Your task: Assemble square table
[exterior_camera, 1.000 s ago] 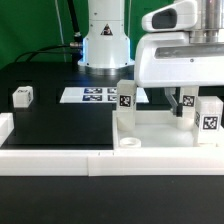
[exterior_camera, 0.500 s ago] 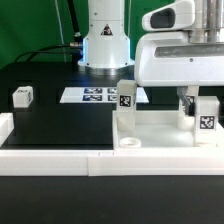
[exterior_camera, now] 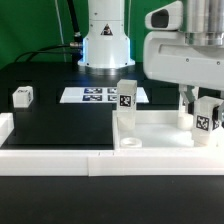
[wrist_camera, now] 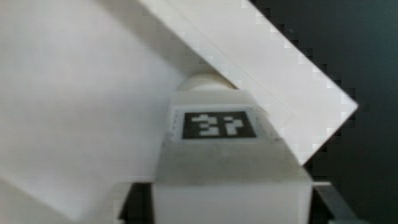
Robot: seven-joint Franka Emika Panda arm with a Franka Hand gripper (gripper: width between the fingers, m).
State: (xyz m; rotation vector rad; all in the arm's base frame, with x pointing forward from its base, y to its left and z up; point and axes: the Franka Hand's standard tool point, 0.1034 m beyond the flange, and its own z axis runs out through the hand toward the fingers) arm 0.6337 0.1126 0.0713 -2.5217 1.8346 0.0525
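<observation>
The white square slab [exterior_camera: 158, 131] lies at the exterior view's right, and it also shows in the wrist view [wrist_camera: 80, 100]. One tagged leg block [exterior_camera: 125, 101] stands upright at its back left corner. My gripper [exterior_camera: 199, 112] is shut on a second tagged leg [exterior_camera: 208, 117], held upright at the slab's right corner. In the wrist view this leg [wrist_camera: 222, 150] fills the gap between my fingers [wrist_camera: 143, 205], tag facing the camera. Another leg block [exterior_camera: 22, 96] lies loose on the black table at the left.
The marker board [exterior_camera: 92, 95] lies in front of the robot base. A long low white border wall [exterior_camera: 60, 159] runs along the front. A round hole [exterior_camera: 130, 143] shows in the slab's front left corner.
My hand has turned but sits at about the same height in the picture. The held leg's tag has shifted slightly to the left. The other parts have not moved.
</observation>
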